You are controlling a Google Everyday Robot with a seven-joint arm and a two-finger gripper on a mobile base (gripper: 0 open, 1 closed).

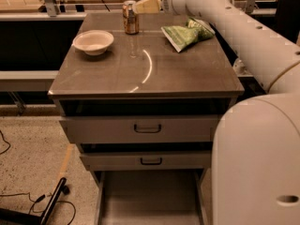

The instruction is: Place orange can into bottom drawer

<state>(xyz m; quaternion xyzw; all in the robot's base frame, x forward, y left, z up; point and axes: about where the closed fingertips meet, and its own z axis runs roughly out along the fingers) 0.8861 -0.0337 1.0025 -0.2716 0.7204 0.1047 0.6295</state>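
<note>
The orange can [131,18] stands upright at the back of the cabinet top [145,74]. My gripper [140,6] reaches in from the right at the height of the can's top, with its cream fingertips [146,5] right beside or touching the can. The bottom drawer [149,198] is pulled out at the foot of the cabinet and shows a bare grey floor.
A white bowl [93,41] sits at the back left of the top. A green bag [185,33] lies at the back right. Two upper drawers with black handles [147,128] are slightly open. My white arm [255,125] fills the right side. Black cables [42,205] lie on the floor at the left.
</note>
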